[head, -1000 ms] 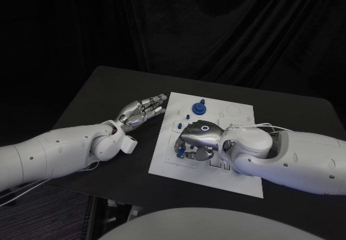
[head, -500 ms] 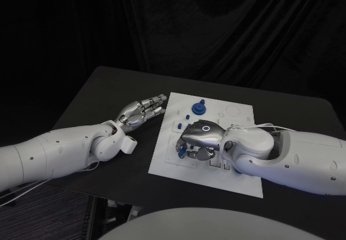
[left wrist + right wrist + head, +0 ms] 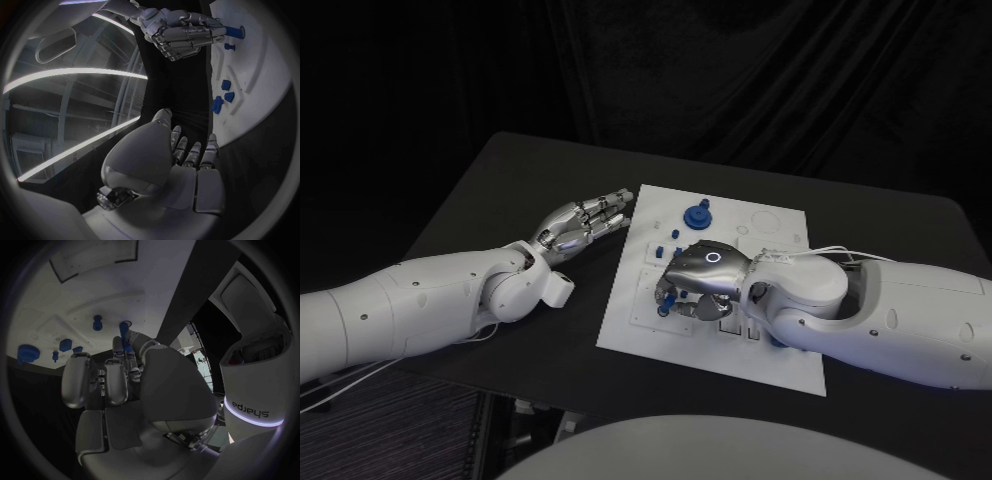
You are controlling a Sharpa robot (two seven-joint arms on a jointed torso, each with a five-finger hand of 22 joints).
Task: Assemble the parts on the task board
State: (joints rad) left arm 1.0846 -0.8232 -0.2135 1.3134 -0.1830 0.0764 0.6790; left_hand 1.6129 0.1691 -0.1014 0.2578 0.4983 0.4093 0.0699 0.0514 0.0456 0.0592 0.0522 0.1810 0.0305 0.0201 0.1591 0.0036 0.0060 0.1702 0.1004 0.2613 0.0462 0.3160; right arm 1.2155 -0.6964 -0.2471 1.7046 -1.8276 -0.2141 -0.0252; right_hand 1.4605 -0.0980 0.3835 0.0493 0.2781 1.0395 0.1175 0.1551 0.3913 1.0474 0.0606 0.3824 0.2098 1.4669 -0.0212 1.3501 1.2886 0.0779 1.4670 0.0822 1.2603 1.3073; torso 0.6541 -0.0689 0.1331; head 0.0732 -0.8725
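The right hand (image 3: pixel 700 285) pinches a small blue part (image 3: pixel 124 330) over the task board's (image 3: pixel 733 350) middle — best seated straight, gently — while the left hand (image 3: pixel 583 222), loosely spread, rests beside its left edge.

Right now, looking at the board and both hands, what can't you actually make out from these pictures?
- Head view: the right hand covers the middle of the task board; the parts beneath it are hidden.
- Right wrist view: a blue part sits at the fingertips; whether it is gripped or just touched cannot be told.
- Head view: the small blue parts beside the tall blue part are too small to tell their shape.
- Left wrist view: the left hand hides the table beneath it.
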